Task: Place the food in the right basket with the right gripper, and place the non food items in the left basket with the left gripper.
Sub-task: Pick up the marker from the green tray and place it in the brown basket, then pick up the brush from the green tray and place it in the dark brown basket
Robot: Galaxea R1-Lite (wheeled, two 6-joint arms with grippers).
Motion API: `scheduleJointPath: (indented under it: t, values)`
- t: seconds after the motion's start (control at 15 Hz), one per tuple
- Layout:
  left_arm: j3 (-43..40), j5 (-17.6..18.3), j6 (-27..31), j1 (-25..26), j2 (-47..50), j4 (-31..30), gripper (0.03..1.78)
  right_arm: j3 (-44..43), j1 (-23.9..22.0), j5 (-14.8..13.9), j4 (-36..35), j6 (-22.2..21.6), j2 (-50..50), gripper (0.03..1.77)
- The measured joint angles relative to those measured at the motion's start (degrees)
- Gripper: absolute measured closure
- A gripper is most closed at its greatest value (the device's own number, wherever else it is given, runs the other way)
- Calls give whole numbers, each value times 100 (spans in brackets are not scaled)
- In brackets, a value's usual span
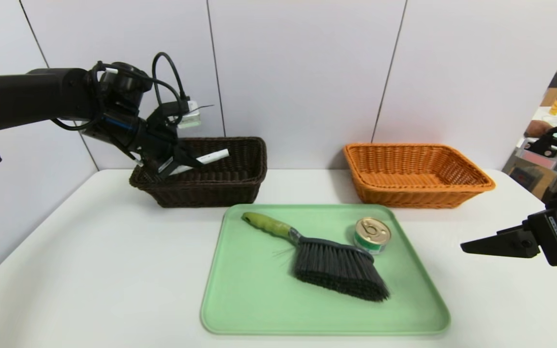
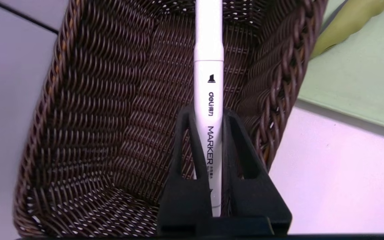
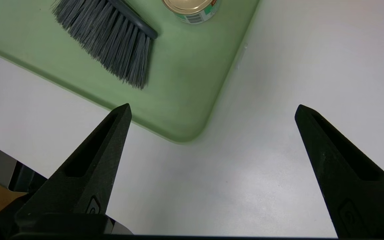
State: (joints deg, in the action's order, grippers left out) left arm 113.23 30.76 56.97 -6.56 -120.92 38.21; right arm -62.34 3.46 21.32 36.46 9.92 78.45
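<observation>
- marker: far end runs off the left wrist view's edge, near end buried between the left gripper fingers (tip and cap not visible)
- tin can: only part of lid and label in the right wrist view
- brush: handle cropped there

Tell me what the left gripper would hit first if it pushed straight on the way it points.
Probably the dark basket's inner wall or floor: the left gripper, holding the marker, points into it, marker tip leading. Depth is unclear.
</observation>
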Motion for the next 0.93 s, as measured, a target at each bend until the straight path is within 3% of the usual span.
scheduleJointPath:
  t: [0.47, 0.67, 0.93]
  values:
    - [0, 27, -247, 17, -100, -288, 164, 41, 4, 39, -2, 2, -69, 10]
    - [0, 57, -388, 4, -107, -382, 114, 46, 4, 34, 0, 0, -94, 10]
    - [-2, 80, -408, 2, -89, -386, 72, 49, 1, 32, -9, 0, -116, 10]
